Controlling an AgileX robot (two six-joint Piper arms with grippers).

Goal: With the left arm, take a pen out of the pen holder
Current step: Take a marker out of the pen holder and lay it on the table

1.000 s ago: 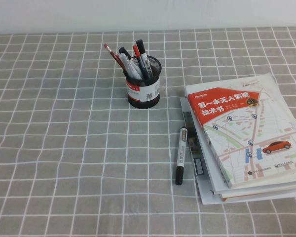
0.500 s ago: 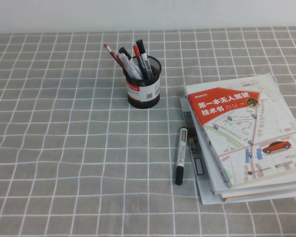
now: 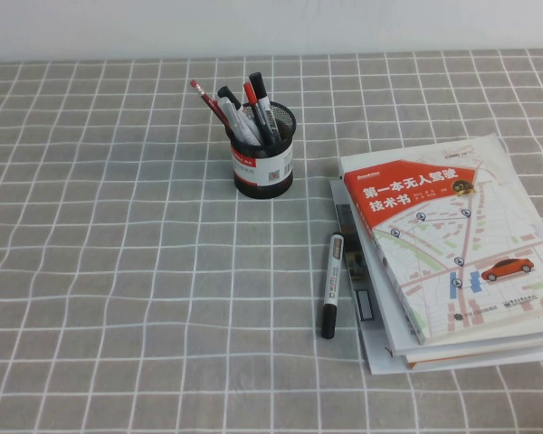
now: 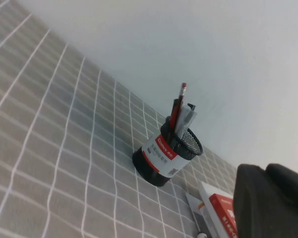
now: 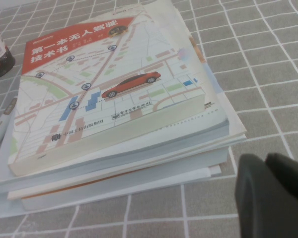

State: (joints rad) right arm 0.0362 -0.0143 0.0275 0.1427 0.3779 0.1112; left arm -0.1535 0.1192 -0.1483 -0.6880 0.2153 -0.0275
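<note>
A black mesh pen holder (image 3: 263, 163) with a red-and-white label stands upright at the back middle of the table. It holds several pens (image 3: 249, 113) and a red pencil, all leaning left. The left wrist view shows the holder (image 4: 164, 158) well ahead, with the pens (image 4: 181, 111) sticking up. My left gripper (image 4: 265, 171) is shut, empty and far from the holder. My right gripper (image 5: 265, 161) hangs shut and empty over the cloth beside the book stack. A dark sliver of my left arm shows at the left edge of the high view.
A black-and-white marker (image 3: 331, 285) lies on the checked grey cloth, right of the holder and nearer the front. Beside it a stack of books (image 3: 452, 244) fills the right side, the top one with a red map cover (image 5: 114, 99). A white wall runs behind.
A small dark shape at the lower left corner of the high view a second ago is now a little higher up the left edge. Holder, pens, marker and books have not moved.
</note>
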